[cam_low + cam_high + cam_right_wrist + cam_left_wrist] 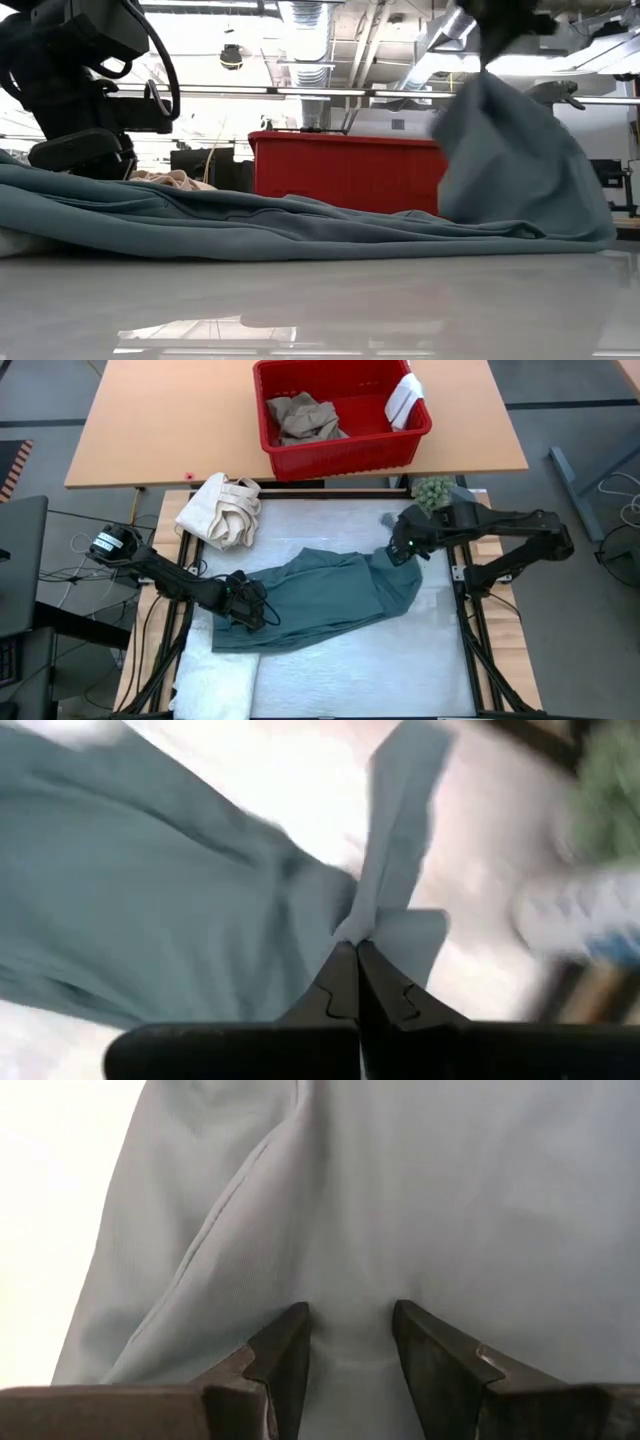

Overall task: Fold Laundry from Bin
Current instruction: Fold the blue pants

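The right claw (356,952) is pinched on a corner of the teal garment (320,595), lifting it off the table (330,660) while the left claw (348,1342), fingers apart, presses its other end. Best to pull evenly (no jerks) so it spreads flat. Trousers (303,418) wait in the red bin (345,455). No readable writing anywhere.

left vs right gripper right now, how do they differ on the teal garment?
The right gripper is shut on a pinch of the teal garment and lifts that end off the table; the left gripper sits low on the flat end. Right fingers meet; left fingers stand apart with cloth between. Both touch the same garment.
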